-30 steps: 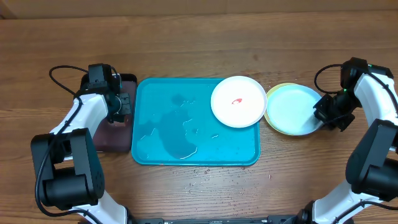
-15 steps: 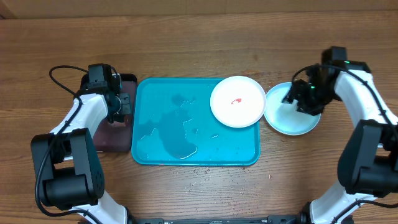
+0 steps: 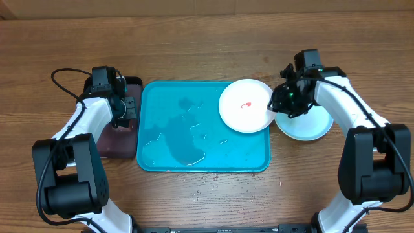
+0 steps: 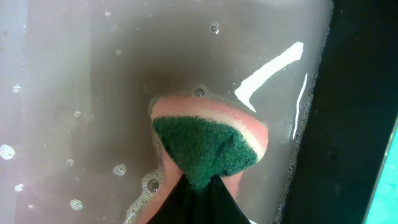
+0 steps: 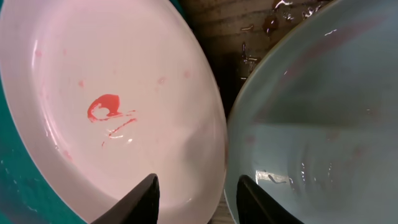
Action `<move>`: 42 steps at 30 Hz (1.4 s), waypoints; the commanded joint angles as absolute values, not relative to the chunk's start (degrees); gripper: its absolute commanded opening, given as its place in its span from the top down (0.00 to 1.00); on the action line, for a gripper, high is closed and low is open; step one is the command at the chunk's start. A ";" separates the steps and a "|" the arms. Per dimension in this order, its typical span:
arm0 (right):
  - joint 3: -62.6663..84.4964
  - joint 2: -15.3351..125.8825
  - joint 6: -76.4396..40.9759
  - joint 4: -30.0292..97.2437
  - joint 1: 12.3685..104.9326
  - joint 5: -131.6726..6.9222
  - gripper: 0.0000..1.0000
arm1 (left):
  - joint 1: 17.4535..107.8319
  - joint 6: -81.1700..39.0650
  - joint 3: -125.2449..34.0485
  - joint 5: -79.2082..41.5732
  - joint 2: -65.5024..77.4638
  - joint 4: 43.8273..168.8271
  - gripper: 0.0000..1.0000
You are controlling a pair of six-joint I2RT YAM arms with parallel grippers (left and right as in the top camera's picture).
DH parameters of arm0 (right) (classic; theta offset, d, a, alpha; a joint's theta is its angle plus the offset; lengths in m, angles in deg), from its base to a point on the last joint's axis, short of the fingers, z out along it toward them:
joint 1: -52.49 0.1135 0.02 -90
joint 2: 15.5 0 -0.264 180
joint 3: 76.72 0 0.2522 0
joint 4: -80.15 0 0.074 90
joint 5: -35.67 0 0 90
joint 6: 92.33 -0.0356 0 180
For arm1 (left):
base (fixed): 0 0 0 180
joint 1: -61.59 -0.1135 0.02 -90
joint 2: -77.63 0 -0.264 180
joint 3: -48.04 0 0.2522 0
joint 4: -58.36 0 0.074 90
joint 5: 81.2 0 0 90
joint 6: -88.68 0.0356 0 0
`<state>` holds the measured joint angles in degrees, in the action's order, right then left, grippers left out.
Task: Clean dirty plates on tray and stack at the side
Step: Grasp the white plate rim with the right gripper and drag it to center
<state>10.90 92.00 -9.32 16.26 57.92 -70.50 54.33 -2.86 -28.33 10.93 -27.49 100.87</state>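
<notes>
Right gripper (image 5: 198,196) spread wide, the white plate (image 5: 93,56) with its 3 o'clock rim between the jaws; red smear (image 5: 107,111) at its centre; light blue plate (image 5: 323,124) just beside at 3 o'clock; white plate overlaps the turquoise tray (image 3: 168,97) at its 2 o'clock corner; left gripper (image 4: 196,194) pinches a sponge (image 4: 205,140) underwater.

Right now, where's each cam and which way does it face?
Overhead: above table, facing straight down; both arms, tray, white plate.
Left wrist: faces down into murky water; fingers pinch sponge.
Right wrist: faces down; open right gripper over white plate's rim, beside light blue plate.
Shared: overhead, right wrist both show its red smear.
</notes>
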 commanded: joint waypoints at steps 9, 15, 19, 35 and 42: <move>8.19 90.21 -13.01 19.50 58.05 -69.93 0.92 | 53.89 -3.49 -27.33 10.25 -27.21 101.73 0.91; 8.98 90.15 -12.73 21.25 58.33 -74.76 0.96 | 53.89 -3.47 -27.33 10.25 -27.21 101.86 0.92; 10.38 90.15 -11.24 21.38 60.48 -75.00 0.96 | 53.89 -3.47 -27.33 10.27 -27.21 101.68 0.96; 10.51 90.58 -10.85 30.23 77.31 -60.38 0.96 | 51.16 -5.20 -28.90 12.79 -20.06 104.41 0.96; 10.49 90.93 -10.87 30.91 79.95 -60.38 0.96 | 50.74 -5.17 -28.77 12.18 -21.55 105.51 0.58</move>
<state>9.05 92.00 -11.28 30.43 79.34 -61.62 50.76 -4.65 -28.55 12.00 -21.26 105.42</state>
